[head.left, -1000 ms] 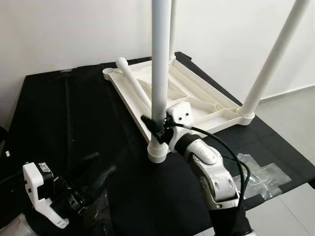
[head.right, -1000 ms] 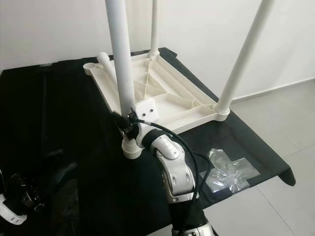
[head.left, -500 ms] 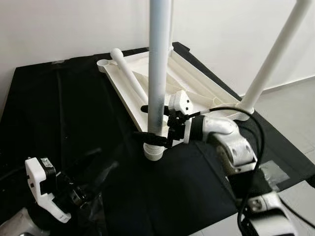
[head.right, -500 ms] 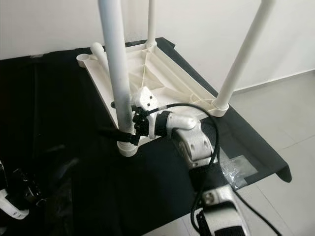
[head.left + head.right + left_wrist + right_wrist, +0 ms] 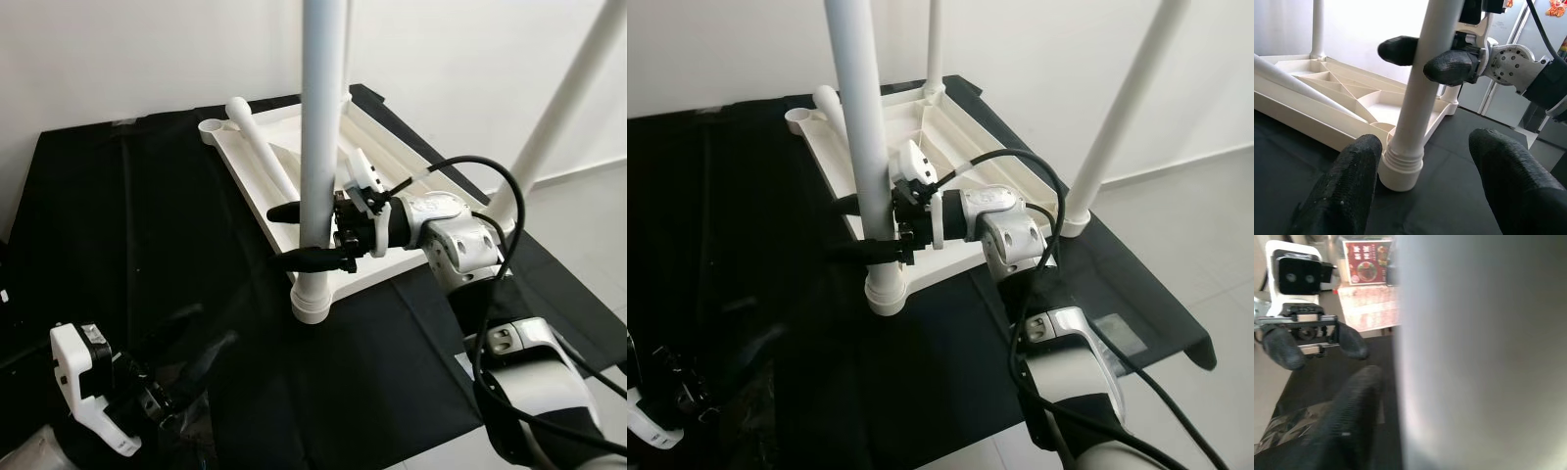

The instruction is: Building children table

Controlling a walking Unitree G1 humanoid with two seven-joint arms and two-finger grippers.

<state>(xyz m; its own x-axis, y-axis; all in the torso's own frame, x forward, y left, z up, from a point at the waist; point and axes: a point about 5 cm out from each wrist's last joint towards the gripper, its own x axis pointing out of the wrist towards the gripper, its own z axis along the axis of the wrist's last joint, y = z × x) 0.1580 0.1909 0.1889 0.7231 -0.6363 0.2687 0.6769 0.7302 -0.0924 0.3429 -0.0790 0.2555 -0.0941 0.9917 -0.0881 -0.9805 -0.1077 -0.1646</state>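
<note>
The white tabletop (image 5: pixel 392 174) lies upside down on a black-draped table. The near table leg (image 5: pixel 319 117) stands upright in its corner socket (image 5: pixel 313 300). My right gripper (image 5: pixel 286 237) reaches in from the right, its two black fingers open around that leg just above the socket. Two more legs stand upright, one at the right corner (image 5: pixel 568 98) and one at the far corner (image 5: pixel 935 44). A loose leg (image 5: pixel 261 152) lies across the tabletop. My left gripper (image 5: pixel 191 343) is low at the front left, open, its fingers (image 5: pixel 1347 191) wide apart and pointing at the socket.
The black cloth (image 5: pixel 127 215) covers the whole work table, whose right edge drops to a pale tiled floor (image 5: pixel 1195 215). A white wall stands close behind. A clear plastic scrap (image 5: pixel 1114 331) lies on the cloth near my right arm.
My right arm has swung from the near side round to the right of the leg, and its fingers now lie level around it. The leg stays upright. The left gripper has barely moved.
</note>
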